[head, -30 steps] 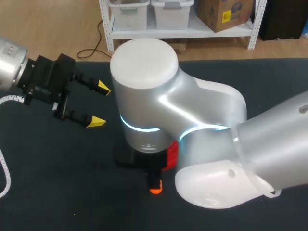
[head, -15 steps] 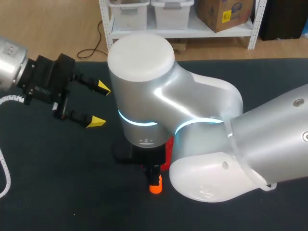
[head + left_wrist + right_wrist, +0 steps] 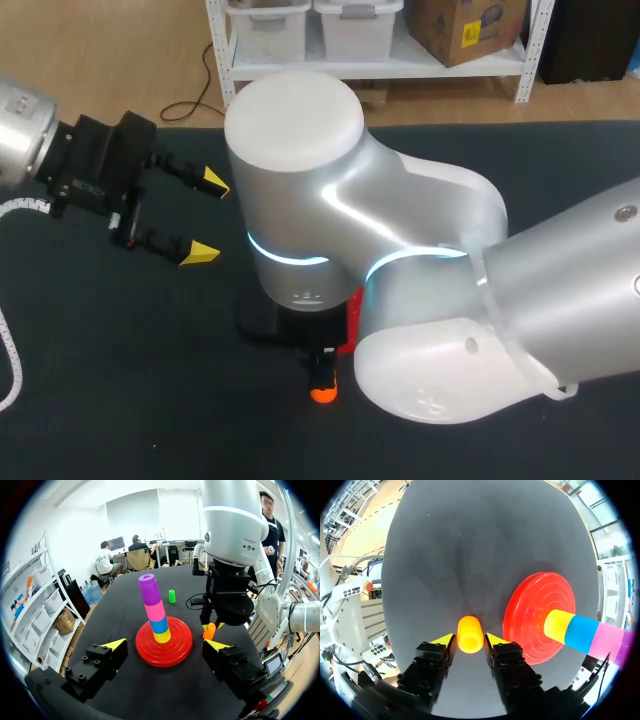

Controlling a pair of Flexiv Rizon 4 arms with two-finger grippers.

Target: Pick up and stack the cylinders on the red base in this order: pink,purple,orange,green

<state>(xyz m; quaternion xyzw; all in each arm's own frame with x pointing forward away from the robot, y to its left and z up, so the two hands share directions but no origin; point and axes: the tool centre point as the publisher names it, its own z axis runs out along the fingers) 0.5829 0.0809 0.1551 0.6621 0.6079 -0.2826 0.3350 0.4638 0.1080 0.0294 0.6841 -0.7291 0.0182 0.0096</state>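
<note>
The orange cylinder (image 3: 470,634) sits between the tips of the right pincer (image 3: 469,639), which looks clamped on it, low over the tabletop (image 3: 445,555).

The red base (image 3: 530,605) is just beside this pincer, so I think a low sideways move could hit the tall stack and tip it. A weak grip could drop the cylinder. I count six cylinders: yellow (image 3: 162,637), blue (image 3: 159,625), pink (image 3: 155,611) and purple (image 3: 147,587) stacked, orange held, green (image 3: 172,596) beyond the stack. One base, two pincers. The left pincer (image 3: 167,644) is apart and empty.
</note>
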